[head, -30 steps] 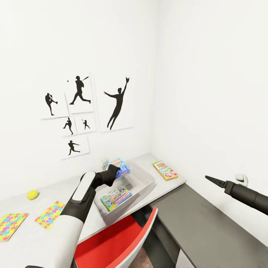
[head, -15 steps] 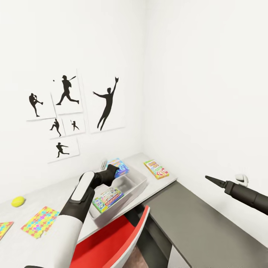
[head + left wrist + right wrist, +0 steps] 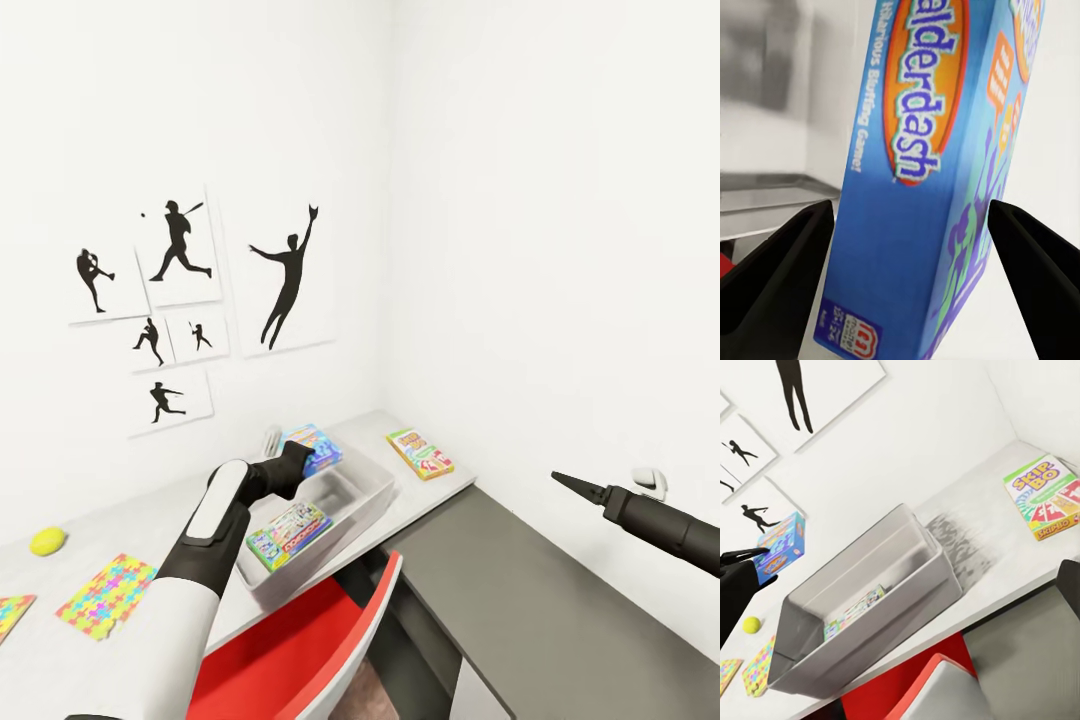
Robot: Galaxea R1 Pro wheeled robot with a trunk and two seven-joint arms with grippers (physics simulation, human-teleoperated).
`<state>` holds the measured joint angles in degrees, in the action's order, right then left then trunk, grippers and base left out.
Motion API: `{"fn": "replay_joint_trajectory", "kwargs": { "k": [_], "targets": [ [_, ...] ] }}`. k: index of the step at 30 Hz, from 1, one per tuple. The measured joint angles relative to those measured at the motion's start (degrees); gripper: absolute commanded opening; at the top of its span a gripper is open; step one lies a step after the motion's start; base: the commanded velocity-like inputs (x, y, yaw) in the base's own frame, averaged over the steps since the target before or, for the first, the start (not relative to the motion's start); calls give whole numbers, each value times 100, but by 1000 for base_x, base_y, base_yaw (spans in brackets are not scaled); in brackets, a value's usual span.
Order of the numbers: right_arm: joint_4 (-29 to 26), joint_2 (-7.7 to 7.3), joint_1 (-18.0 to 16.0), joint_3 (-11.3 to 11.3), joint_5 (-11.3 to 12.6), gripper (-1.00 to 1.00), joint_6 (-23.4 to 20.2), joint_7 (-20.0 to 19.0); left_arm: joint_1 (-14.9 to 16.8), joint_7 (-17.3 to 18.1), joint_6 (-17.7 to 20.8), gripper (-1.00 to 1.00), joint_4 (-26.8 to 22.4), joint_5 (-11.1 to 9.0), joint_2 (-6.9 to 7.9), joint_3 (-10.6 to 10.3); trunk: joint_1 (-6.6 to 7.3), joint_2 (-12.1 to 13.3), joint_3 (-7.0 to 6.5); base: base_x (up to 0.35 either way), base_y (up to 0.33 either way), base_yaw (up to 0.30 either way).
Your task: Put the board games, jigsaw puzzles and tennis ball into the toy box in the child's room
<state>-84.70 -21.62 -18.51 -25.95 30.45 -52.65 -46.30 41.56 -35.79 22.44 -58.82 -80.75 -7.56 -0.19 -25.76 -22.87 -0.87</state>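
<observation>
My left gripper (image 3: pixel 296 462) is shut on the blue board game (image 3: pixel 312 449), held tilted over the far rim of the light grey toy box (image 3: pixel 372 495). The box's printed face (image 3: pixel 922 165) sits between both fingers (image 3: pixel 784 277). The Monopoly game (image 3: pixel 288 533) lies inside the toy box (image 3: pixel 907 585). A yellow-green-red game (image 3: pixel 420 453) rests on the table (image 3: pixel 450 485) beyond the bin. The tennis ball (image 3: pixel 47 541) and two jigsaw puzzles (image 3: pixel 105 595) lie far left. My right gripper (image 3: pixel 575 485) hovers open over the dark desk section, with nothing in it.
A red chair (image 3: pixel 300 650) is pushed in under the desk just in front of the toy box. The white walls meet in a corner right behind the desk, with sports silhouette posters (image 3: pixel 290 280) on the left wall. A small white object (image 3: pixel 648 482) sits on the right wall.
The head view has swung, shifting the whole scene leftward. My left gripper, still holding the blue game, has edged slightly left over the bin. The right arm has not moved.
</observation>
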Motion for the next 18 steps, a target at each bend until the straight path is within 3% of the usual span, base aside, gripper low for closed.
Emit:
{"fn": "replay_joint_trajectory", "kwargs": {
  "k": [18],
  "targets": [
    [2, 0, 1, 8, 1, 100, 0, -1, -1, 8, 3, -100, 59, 9, 68, 26, 0, 3, 145, 0, 0, 0]
  ]
}}
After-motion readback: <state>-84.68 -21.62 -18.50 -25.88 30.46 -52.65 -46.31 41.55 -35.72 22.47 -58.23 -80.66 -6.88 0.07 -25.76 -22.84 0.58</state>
